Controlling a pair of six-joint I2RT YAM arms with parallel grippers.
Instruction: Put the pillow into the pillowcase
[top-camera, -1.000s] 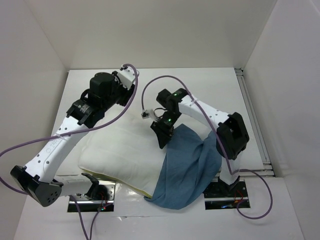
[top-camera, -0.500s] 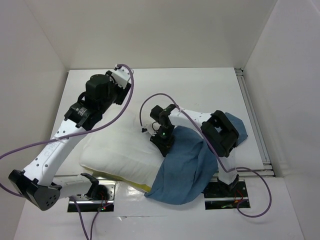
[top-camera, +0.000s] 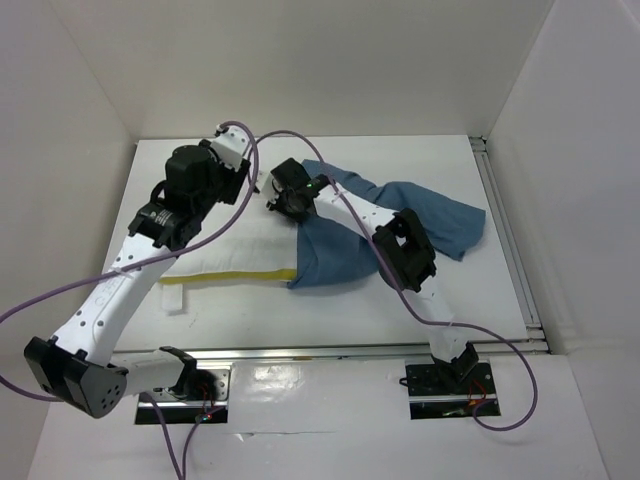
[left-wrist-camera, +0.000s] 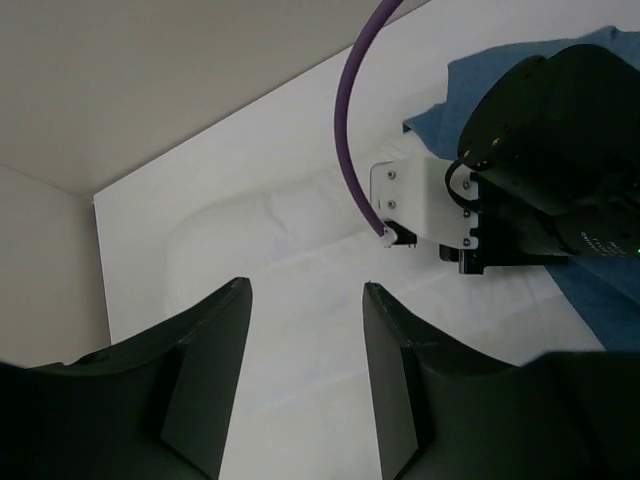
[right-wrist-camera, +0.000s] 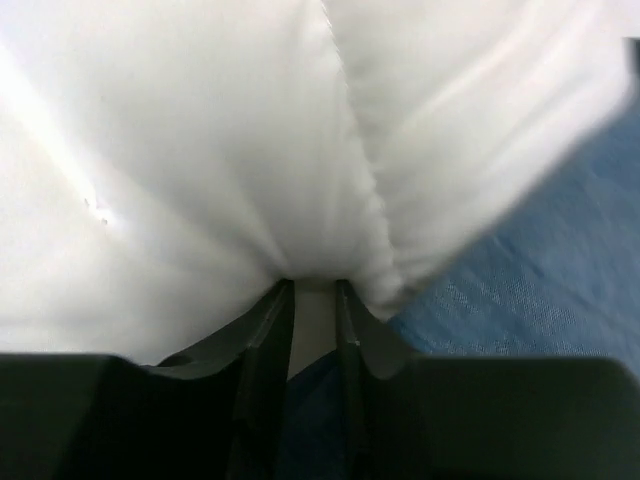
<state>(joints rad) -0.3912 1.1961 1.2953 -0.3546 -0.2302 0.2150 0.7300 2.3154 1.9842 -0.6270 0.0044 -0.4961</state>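
Observation:
The cream-white pillow lies flat on the table's left half, its pale yellow edge facing the near side. The dusty-blue pillowcase is spread wrinkled from the pillow's right end out to the far right. My right gripper is at the pillow's far right corner. In the right wrist view it is shut on a bunched fold of the pillow, with pillowcase cloth beside it. My left gripper is open and empty high above the pillow, facing the right gripper.
White enclosure walls stand at the left, back and right. A metal rail runs along the table's right edge and another along the near edge. Purple cables loop over both arms.
My right gripper has swung from the near middle to the far side, dragging pillow and pillowcase. The pillow now lies flatter with its yellow edge in front. The pillowcase has spread to the far right.

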